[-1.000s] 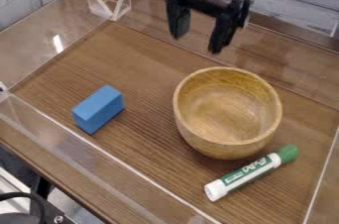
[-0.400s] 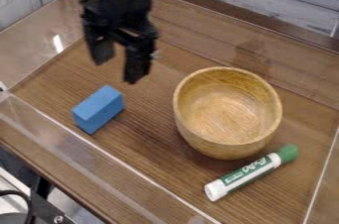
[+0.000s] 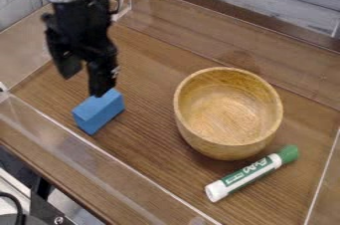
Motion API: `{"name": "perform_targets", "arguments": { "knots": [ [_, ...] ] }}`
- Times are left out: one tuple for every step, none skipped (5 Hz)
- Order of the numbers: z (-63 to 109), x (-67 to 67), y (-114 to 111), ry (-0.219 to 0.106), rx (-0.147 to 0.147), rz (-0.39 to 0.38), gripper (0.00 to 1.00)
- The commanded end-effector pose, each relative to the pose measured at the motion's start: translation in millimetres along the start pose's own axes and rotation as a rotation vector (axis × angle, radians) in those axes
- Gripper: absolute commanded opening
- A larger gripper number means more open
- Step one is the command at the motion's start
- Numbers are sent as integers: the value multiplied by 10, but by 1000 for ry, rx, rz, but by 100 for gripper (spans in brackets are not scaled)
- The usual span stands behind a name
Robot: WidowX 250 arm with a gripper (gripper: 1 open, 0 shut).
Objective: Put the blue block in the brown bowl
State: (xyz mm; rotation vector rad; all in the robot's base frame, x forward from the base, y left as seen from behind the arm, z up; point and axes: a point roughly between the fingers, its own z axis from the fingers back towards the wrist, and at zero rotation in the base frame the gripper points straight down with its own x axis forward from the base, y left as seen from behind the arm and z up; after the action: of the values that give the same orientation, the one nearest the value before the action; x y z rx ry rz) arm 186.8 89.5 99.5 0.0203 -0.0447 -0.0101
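The blue block lies flat on the wooden tabletop at the left, well apart from the brown bowl. The bowl is round, light wood with a thick rim, and nothing lies inside it. My black gripper hangs over the table just behind the block, its two fingers pointing down and spread apart. Nothing sits between the fingers. The lower fingertip comes close to the block's far top edge; I cannot tell whether it touches.
A white marker with a green cap lies in front of the bowl at the right. Clear acrylic walls ring the tabletop, low at the front left. A clear triangular stand sits at the back behind the arm.
The gripper has swept from the back right, above the bowl, leftward and down to just behind the blue block. Its fingers stayed open. Block, bowl and marker have not moved.
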Motion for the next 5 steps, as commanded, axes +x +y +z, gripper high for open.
{"name": "perform_targets", "arguments": {
  "knots": [
    [-62, 32, 68, -66, 8, 10, 100],
    [-211, 48, 79, -81, -3, 9, 100],
    [-362, 66, 84, -96, -11, 9, 100],
    [-474, 88, 93, -110, -18, 8, 100],
    [-538, 109, 92, -114, -23, 9, 100]
  ]
}}
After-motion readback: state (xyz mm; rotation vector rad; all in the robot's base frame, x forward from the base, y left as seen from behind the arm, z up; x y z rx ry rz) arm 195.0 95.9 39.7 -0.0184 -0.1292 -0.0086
